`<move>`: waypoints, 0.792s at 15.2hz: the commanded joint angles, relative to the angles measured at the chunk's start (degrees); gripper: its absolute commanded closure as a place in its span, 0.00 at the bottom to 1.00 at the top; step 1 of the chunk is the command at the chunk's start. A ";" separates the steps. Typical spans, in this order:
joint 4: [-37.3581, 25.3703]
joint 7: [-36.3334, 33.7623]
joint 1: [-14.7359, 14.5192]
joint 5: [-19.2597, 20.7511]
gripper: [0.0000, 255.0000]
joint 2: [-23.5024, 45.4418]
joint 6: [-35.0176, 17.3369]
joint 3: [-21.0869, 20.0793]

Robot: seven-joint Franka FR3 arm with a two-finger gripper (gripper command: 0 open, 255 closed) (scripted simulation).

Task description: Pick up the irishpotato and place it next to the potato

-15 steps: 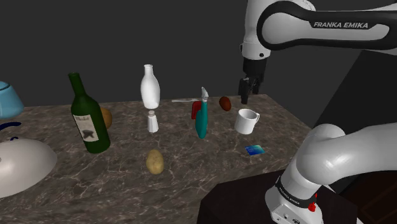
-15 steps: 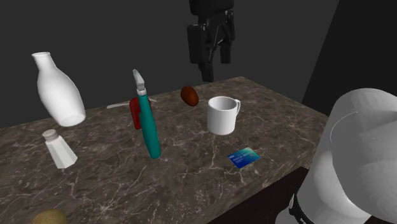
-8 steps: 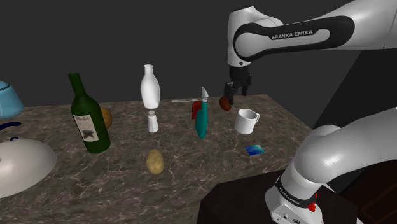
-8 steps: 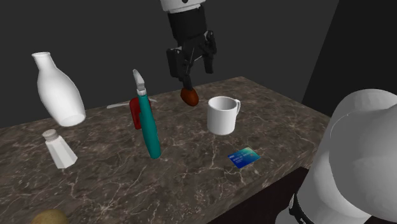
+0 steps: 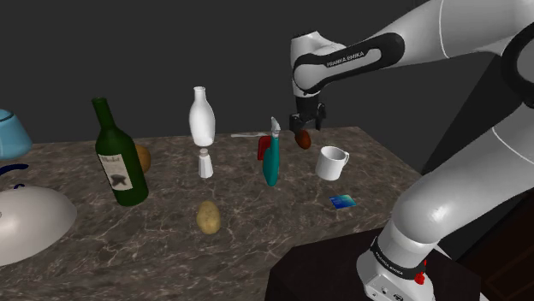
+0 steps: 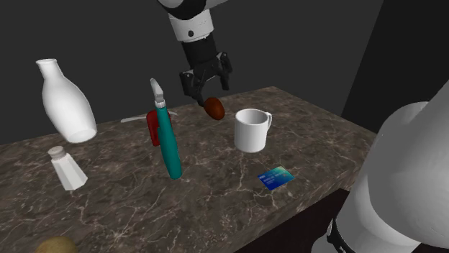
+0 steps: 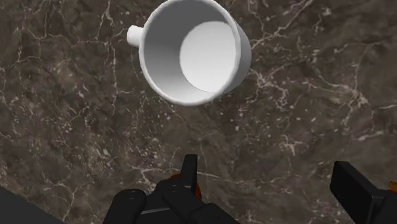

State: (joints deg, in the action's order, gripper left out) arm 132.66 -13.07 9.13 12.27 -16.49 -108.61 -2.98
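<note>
Tabletop (image 5: 171,248): dark marbled stone, plain dark wall behind it
Reddish-brown potato (image 6: 214,108): lying near the tabletop's far edge, between the teal tool (image 6: 167,144) and the white mug (image 6: 251,129), a bit farther back than both
Pincer (image 6: 207,88): fingers spread apart, gripping nothing, hanging right over the reddish-brown potato (can't tell if the tips touch it)
Yellowish potato (image 5: 208,217): towards the near edge in the shoulder view, well apart from the reddish-brown potato
Mug details: upright and empty, and the wrist view looks straight down into it
Other stuff: green wine bottle (image 5: 120,158), white bottle (image 5: 201,118), small white shaker (image 5: 205,162), blue card (image 5: 343,202) near the white mug
</note>
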 commanded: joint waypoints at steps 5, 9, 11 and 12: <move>-7.21 -5.58 2.93 3.45 0.00 12.40 -4.51 1.43; -13.11 -8.77 4.48 5.33 0.00 20.37 -6.22 2.89; -16.37 -10.17 5.17 6.05 0.00 24.29 -6.75 3.73; -18.07 -10.82 5.50 6.35 0.00 26.24 -6.94 4.17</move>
State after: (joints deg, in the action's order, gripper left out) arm 116.74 -23.40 14.21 18.31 7.69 -115.65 0.69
